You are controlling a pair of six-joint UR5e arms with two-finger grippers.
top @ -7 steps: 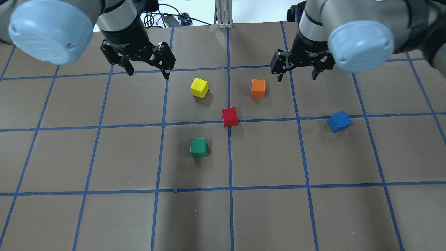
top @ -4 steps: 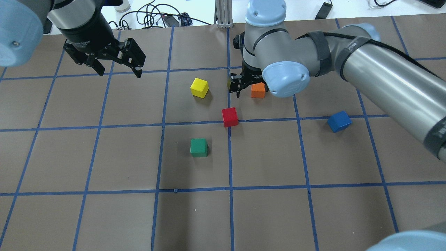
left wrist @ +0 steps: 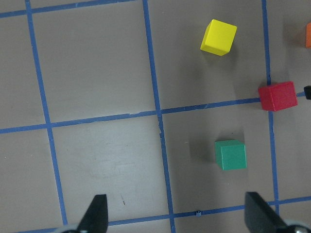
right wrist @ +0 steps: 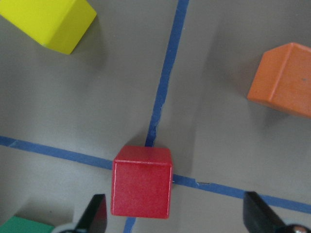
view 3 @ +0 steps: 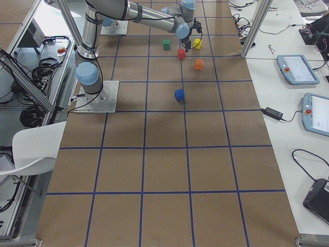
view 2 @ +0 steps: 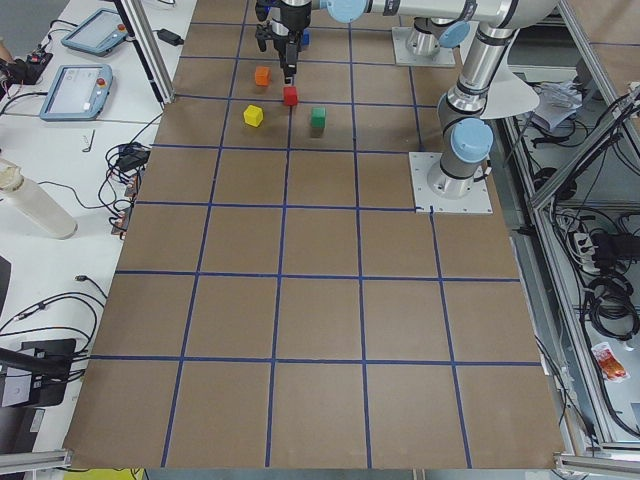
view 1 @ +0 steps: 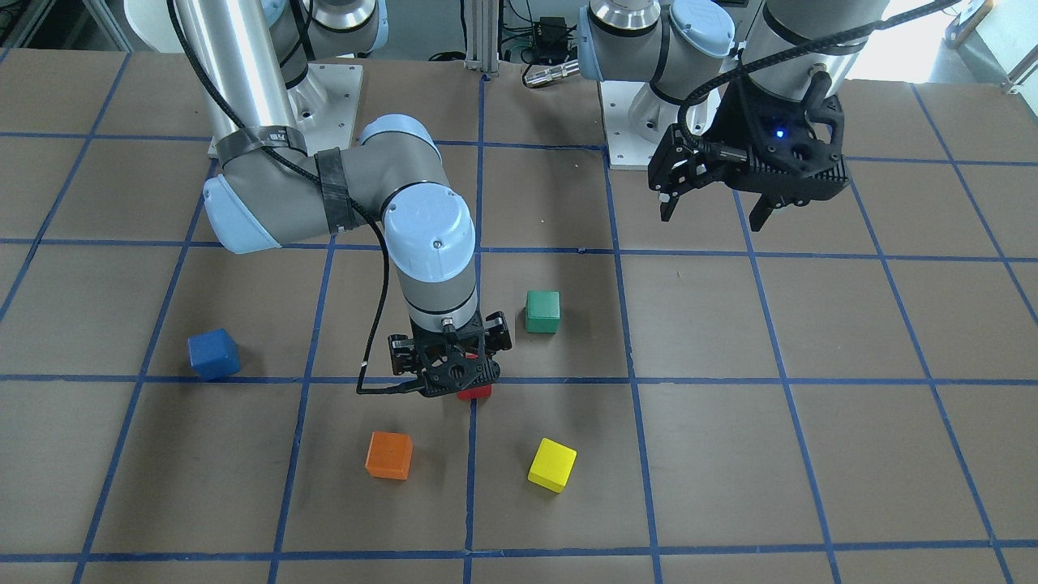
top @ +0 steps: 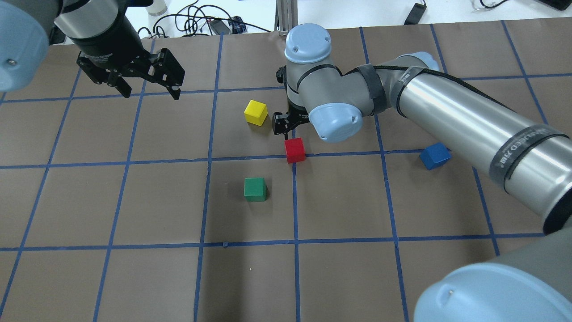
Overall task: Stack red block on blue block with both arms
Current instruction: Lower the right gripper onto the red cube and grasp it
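- Under my right gripper (right wrist: pixel 176 217) sits the red block (right wrist: pixel 142 180), on the table where two blue tape lines cross. The gripper hovers above it and does not touch it.
- Right fingers are spread wide with nothing between them. The block is much nearer one fingertip (right wrist: pixel 97 213) than the other, so it is off-centre.
- My left gripper (top: pixel 151 92) is also spread wide and holds nothing. It hangs well apart from every block.
- The blue block (top: pixel 434 155) is well away from my right gripper, on the side opposite my left one and close beside my right forearm. It is turned at an angle to the tape lines.
- Green block (top: pixel 254 188), yellow block (top: pixel 255 112) and orange block (right wrist: pixel 284 80) lie around the right gripper. None touches the red one.
- Handling guess: small solid cube, so light, stiff and not fragile. The matte faces should not slip.
- Hold: pinch two opposite flat sides, fingers square to them and low on the cube.
- Its sides look about lined up with my fingers.
- Centre first, or the near finger shoves it sideways on closing.
- When placing it, match the blue block's turn.
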